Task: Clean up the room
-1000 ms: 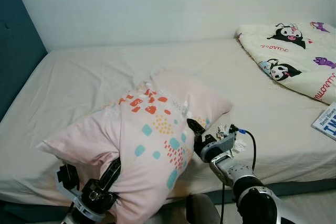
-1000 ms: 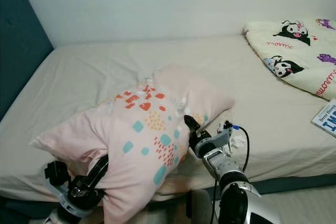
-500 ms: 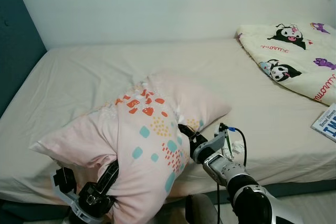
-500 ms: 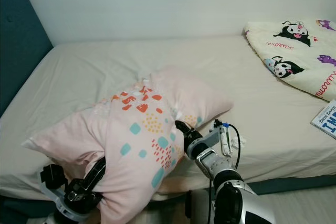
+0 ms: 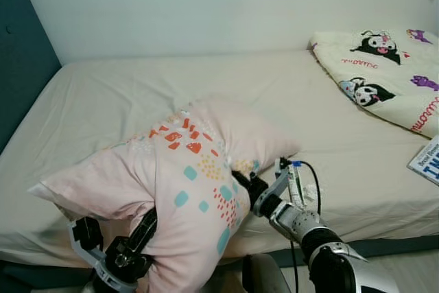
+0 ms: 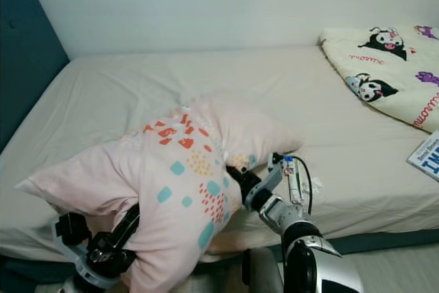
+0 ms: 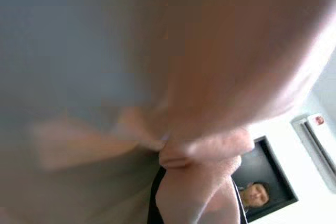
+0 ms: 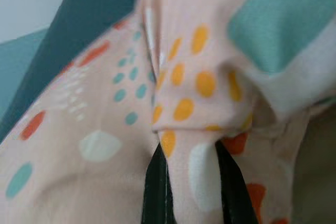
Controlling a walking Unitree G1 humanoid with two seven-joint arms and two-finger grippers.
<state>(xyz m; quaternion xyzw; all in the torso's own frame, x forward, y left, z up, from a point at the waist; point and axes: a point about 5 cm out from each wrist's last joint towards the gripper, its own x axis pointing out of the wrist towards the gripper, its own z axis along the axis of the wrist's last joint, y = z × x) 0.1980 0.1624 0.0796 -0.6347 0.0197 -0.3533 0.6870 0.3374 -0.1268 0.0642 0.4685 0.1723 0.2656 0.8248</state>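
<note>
My right gripper [image 8: 190,182] pinched a fold of the pink pillow [image 5: 185,183] between its fingers [image 8: 156,187]. My left gripper [image 5: 140,235] clamped the pillow's near edge, above the bed [image 5: 103,101].

Pillow [image 5: 185,183]: pale pink case, printed with red, teal and orange-yellow spots and squares. Bunched and folded at middle, raised over near edge of bed [image 5: 103,101], one end sagging toward near-left bed corner, other end resting on sheet toward bed centre. Fabric pinched between fingers of right gripper [image 5: 241,178] on right flank; underside gripped by left gripper [image 5: 147,228] near front bed edge.
</note>
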